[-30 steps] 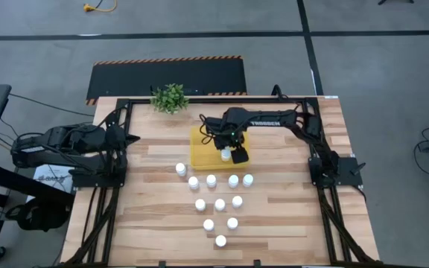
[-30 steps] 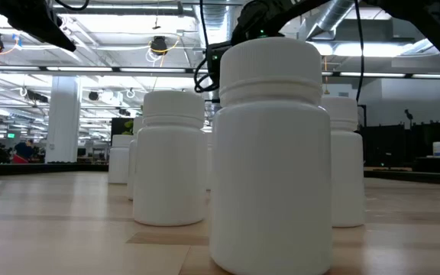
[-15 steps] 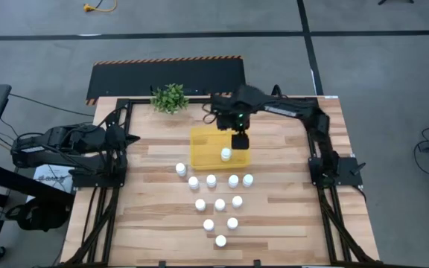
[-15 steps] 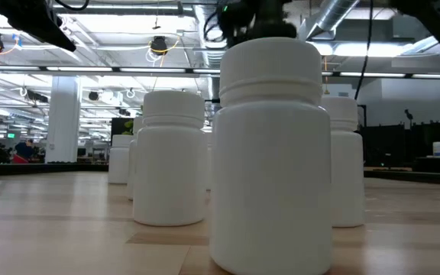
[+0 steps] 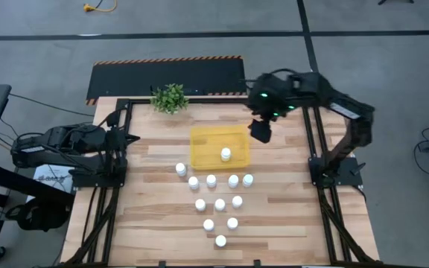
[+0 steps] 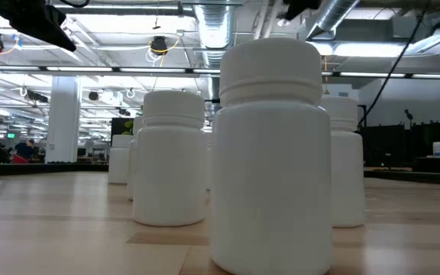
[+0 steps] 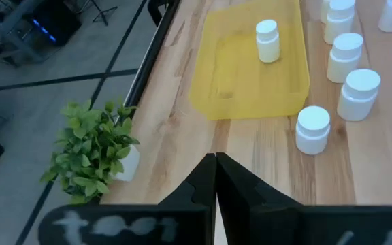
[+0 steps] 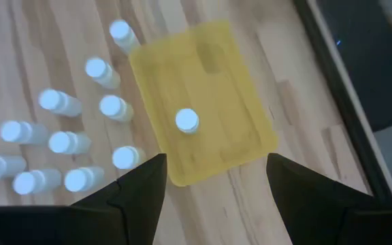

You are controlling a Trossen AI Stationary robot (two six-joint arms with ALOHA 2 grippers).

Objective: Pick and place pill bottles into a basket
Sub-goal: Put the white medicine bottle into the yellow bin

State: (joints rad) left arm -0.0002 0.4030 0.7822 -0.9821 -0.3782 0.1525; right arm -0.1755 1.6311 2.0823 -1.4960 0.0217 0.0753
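Yellow plastic marks the basket (image 5: 218, 147) at the centre of the high view, where one bottle (image 5: 226, 154) is seen upright inside. The right gripper (image 5: 260, 131) is held spread and empty (up and right of the basket). The remaining pill bottles (image 5: 219, 202) stand upright below and left of it, so the right arm is judged nearer than the clenched left gripper (image 5: 127, 138).
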